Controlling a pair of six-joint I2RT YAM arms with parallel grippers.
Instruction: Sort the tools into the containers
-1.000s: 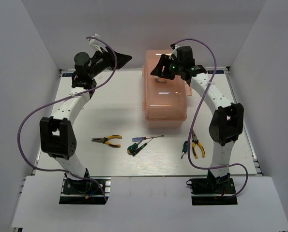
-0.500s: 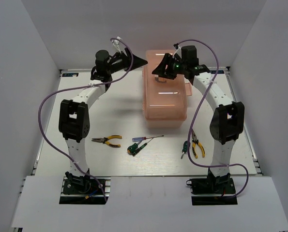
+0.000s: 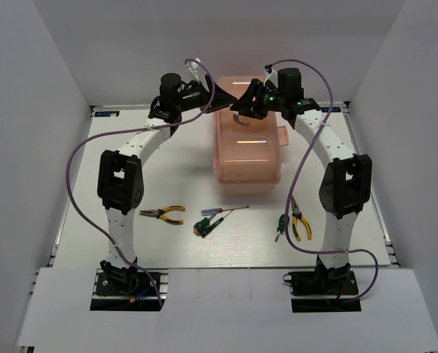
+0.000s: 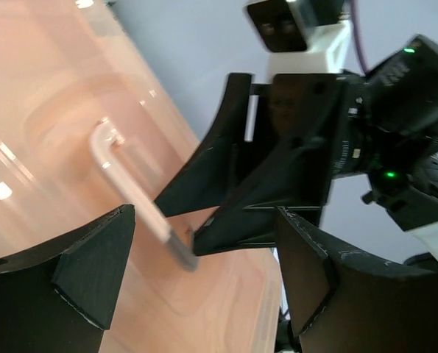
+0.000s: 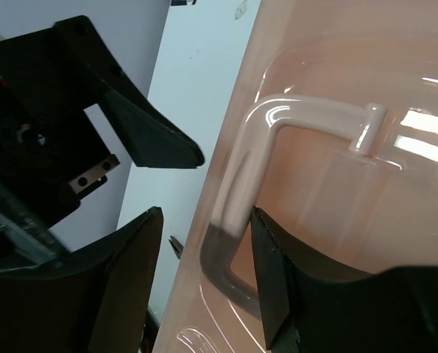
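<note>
Starting at the left, one pair of yellow-handled pliers (image 3: 163,214) is lying on the table (image 3: 167,158) near the left arm, untouched. Up at the far side, the left gripper (image 4: 204,212) is hovering at the far-left corner of the salmon-pink toolbox (image 3: 249,158), its fingers spread wide and holding nothing, pointing across at the other gripper.

Moving to the middle, the stubby green screwdriver (image 3: 203,227), another green one and the thin red-and-blue screwdriver (image 3: 222,211) are sitting just near of the toolbox, close together.

Over the box itself, the right gripper (image 5: 205,213) is straddling the left end of the lid handle (image 5: 307,114), one finger on each side, spread and not yet pinching it as far as the wrist view shows.

Further right, the longer green screwdriver (image 3: 281,224) and the second pliers (image 3: 301,220) are lying just beside each other by the right arm.

So all six tools are waiting outside, and the box looks shut: this is the opening step. Next, the right fingers probably need to squeeze onto the handle and lift, with the left gripper placed to steady the body or work the latch.
</note>
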